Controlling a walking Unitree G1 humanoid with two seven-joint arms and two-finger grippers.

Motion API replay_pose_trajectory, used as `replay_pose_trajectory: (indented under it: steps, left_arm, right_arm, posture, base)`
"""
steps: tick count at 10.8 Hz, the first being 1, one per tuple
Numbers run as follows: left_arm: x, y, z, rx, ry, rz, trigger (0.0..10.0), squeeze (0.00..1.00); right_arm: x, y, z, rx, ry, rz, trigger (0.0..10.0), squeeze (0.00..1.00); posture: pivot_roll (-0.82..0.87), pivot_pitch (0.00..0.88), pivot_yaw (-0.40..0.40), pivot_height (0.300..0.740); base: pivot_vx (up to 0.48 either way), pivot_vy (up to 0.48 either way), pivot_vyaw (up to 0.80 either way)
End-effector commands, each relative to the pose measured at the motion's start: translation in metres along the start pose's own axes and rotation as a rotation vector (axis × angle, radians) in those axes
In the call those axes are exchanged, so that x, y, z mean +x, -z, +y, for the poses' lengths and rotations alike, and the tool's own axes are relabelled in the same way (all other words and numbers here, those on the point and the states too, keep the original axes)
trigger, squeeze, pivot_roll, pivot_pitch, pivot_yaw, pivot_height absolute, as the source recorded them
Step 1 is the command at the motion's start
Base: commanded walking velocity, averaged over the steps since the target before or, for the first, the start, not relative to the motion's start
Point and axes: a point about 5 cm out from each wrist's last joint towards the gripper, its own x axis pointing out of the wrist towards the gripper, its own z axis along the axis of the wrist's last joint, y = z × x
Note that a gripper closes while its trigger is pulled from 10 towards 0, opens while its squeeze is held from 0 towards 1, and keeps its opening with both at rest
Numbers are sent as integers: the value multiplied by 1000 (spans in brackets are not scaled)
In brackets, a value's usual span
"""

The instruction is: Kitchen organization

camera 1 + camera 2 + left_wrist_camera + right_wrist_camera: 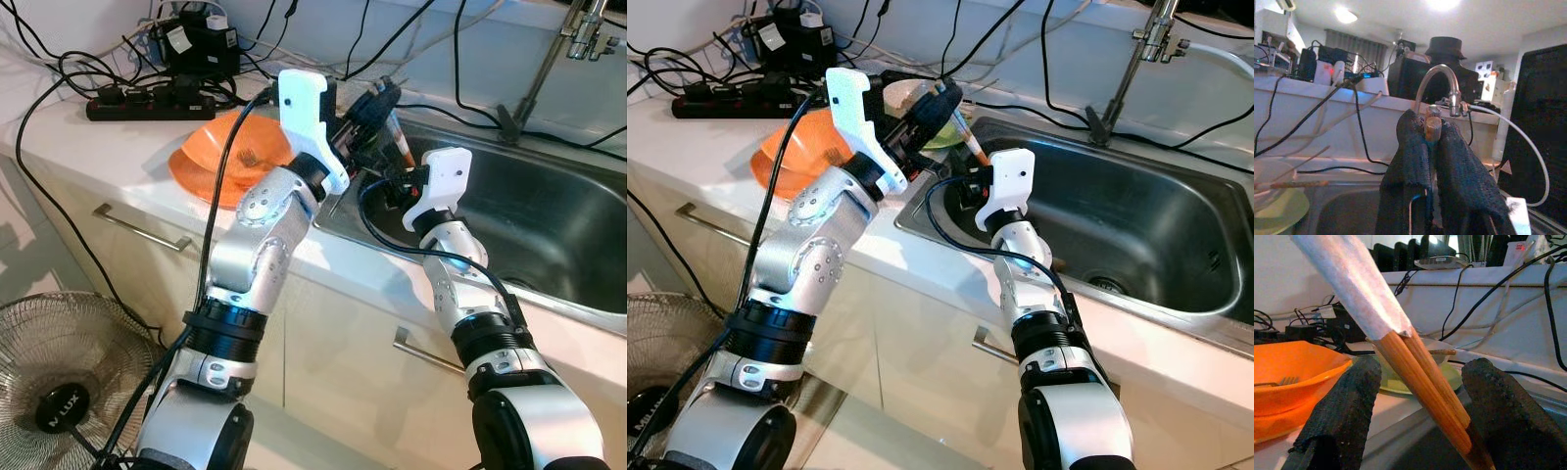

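Chopsticks between parted right end effector, seemingly untouched

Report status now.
Left gripper shut on paper-sleeved wooden chopsticks. Right gripper open around them, over steel sink. Orange plastic bowls alongside.

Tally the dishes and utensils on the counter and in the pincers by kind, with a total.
Orange bowls, stacked: 2
Fork, lying in the top bowl: 1
Light green plate: 1
Chopsticks, a pair half in a paper sleeve, clamped in the left pincer and passing between the open fingers of the right pincer: 2
Clear bowl, on the plate: 1
Wooden-handled utensil: 1
Total: 8
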Motion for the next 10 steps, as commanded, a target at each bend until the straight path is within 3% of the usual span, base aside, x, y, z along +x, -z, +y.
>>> replay_pose_trajectory:
  steps: [1,2,3,10]
  left_arm:
    - [1,-2,-7,2,40,-6,10000,0]
    - [1,-2,-7,10,37,-1,10000,0]
    - [0,-2,-7,12,30,-1,10000,0]
    - [2,-5,0,42,-18,-14,10000,0]
  right_arm:
    - [0,0,-1,-17,5,6,10000,0]
    - [-1,0,-2,-15,7,7,10000,0]
    - [-1,0,-2,-16,7,4,0,0]
    - [-1,-1,-4,-26,3,5,0,0]
  posture:
    - [215,0,-28,725]
    - [214,0,-29,725]
    - [213,0,-30,725]
    - [213,0,-30,725]
  base:
    - [0,0,0]
    - [0,0,0]
    - [0,0,0]
    - [0,0,0]
